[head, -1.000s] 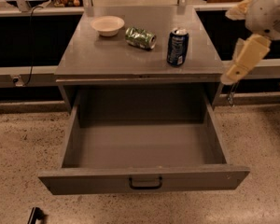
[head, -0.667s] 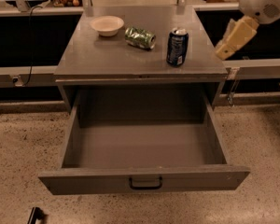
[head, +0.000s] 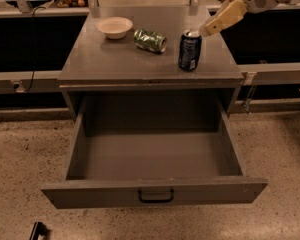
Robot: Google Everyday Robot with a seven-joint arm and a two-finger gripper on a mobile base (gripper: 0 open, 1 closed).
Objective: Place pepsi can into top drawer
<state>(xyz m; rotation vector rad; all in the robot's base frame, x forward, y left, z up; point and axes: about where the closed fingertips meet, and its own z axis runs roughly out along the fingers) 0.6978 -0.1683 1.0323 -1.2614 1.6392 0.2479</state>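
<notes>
The pepsi can, dark blue with a silver top and a white label patch, stands upright at the right of the grey cabinet top. The top drawer is pulled wide open below it, with nothing inside and a black handle at the centre of its front panel. My gripper, cream-coloured, reaches in from the upper right, and its tip sits just right of the can's top, close to the rim. It holds nothing that I can see.
A white bowl and a green-and-silver can lying on its side sit at the back of the cabinet top. Low shelves run along the wall on both sides. A small black object lies on the speckled floor at front left.
My gripper has moved back from beside the cabinet's right edge and swung left, to the top of the pepsi can. The can and the drawer have not moved.
</notes>
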